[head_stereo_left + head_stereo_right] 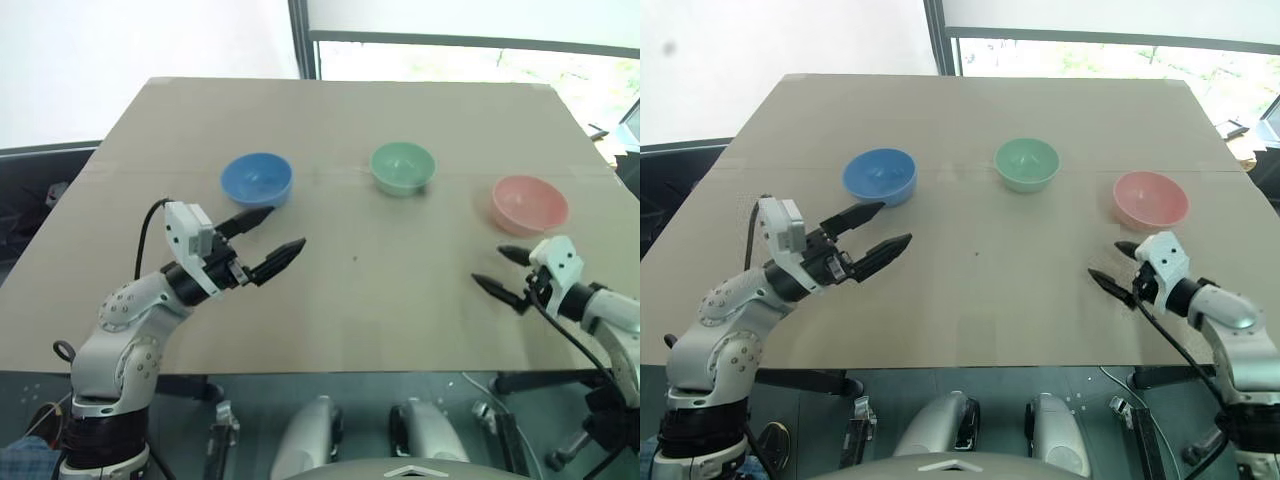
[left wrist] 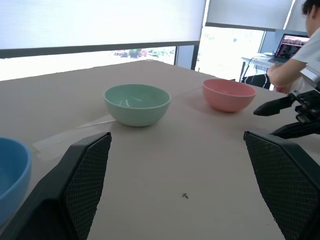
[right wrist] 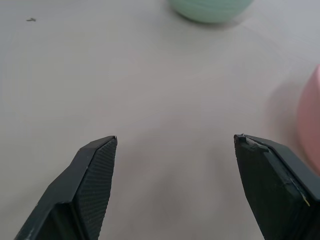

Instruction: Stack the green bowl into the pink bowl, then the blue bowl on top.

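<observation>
Three small bowls stand in a row across the tan table [image 1: 350,300]: the blue bowl [image 1: 256,179] on the left, the green bowl [image 1: 402,167] in the middle, the pink bowl [image 1: 529,203] on the right. All are upright, empty and apart. My left gripper [image 1: 274,240] hovers open just in front of the blue bowl, holding nothing. My right gripper [image 1: 500,270] is open too, in front of the pink bowl and a little to its left, also empty. In the left wrist view the green bowl [image 2: 137,103] and pink bowl [image 2: 228,94] stand beyond the fingers.
A strip of clear tape [image 2: 75,131] runs across the table by the green bowl. A person [image 2: 300,55] sits at a laptop beyond the table's right side. Windows run behind the far edge.
</observation>
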`<action>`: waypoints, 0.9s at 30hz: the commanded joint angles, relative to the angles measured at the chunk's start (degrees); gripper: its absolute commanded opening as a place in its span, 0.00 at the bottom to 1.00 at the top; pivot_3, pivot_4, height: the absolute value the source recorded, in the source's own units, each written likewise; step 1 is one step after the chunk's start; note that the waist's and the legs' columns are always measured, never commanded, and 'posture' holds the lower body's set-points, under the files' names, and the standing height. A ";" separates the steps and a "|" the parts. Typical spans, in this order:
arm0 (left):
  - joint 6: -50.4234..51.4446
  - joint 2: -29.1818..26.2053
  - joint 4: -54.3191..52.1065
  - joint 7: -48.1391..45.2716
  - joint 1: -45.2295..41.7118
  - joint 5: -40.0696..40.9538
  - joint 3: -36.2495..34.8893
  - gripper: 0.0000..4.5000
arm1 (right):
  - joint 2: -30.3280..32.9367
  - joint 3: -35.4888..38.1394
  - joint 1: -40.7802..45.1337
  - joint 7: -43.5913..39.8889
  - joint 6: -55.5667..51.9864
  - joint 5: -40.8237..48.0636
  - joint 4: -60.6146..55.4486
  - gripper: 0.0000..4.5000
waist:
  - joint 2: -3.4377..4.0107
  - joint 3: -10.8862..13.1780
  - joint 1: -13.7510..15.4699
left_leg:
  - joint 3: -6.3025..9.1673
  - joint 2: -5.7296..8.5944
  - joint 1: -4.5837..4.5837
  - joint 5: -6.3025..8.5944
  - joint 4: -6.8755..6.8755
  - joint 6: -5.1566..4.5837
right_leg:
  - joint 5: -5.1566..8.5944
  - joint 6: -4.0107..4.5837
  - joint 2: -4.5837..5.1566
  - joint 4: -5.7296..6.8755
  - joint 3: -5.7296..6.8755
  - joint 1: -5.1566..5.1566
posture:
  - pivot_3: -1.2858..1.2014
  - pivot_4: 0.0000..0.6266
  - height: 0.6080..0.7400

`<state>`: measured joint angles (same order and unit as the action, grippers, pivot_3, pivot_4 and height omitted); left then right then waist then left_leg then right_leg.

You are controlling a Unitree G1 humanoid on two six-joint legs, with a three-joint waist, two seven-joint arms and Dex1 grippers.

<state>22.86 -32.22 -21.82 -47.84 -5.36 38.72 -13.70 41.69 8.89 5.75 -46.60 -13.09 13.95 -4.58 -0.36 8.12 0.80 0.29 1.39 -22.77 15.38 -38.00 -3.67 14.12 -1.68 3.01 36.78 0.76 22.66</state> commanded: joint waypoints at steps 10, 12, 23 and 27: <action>1.97 0.08 -3.44 -0.03 -6.10 3.24 3.97 1.00 | 7.06 -8.43 21.05 -2.97 1.21 -10.99 20.39 0.87 | -0.02 0.02 -0.06 | -0.05 0.01 -0.06 -0.06 -0.22 0.08 | 0.00 -0.01 -0.02 0.00 0.00 -0.08 | 0.52 0.24 1.00; 2.29 0.12 -3.67 0.14 -6.59 3.59 4.11 1.00 | 6.64 -10.29 24.06 -2.76 1.37 -13.00 25.33 0.87 | -0.02 0.02 -0.04 | -0.05 0.00 -0.05 -0.06 -0.21 0.09 | 0.00 -0.01 -0.04 0.00 0.00 -0.08 | 0.52 0.24 1.00; 2.34 -0.17 -5.93 1.46 -4.80 3.95 3.55 1.00 | 5.52 -15.14 29.92 -7.19 7.29 -16.95 35.91 0.21 | -0.01 0.02 -0.07 | -0.06 0.00 -0.08 -0.07 -0.21 0.10 | -0.01 -0.02 -0.05 0.00 0.00 -0.06 | 0.52 0.24 1.00; 1.39 -0.15 -5.67 1.54 -3.72 3.07 3.45 1.00 | 5.53 -15.28 30.64 -7.85 8.88 -17.49 37.33 0.01 | -0.05 0.00 -0.10 | -0.05 -0.01 -0.03 -0.07 -0.22 0.10 | -0.01 -0.02 -0.05 0.00 -0.01 -0.08 | 0.52 0.24 1.00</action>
<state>25.46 -32.08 -25.37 -46.44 -9.35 41.80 -9.07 46.90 -6.76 35.84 -53.76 -5.41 -3.45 32.46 -0.40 8.12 0.71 0.25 1.38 -22.80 15.31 -38.22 -3.57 14.11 -1.70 2.96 36.79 0.75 22.57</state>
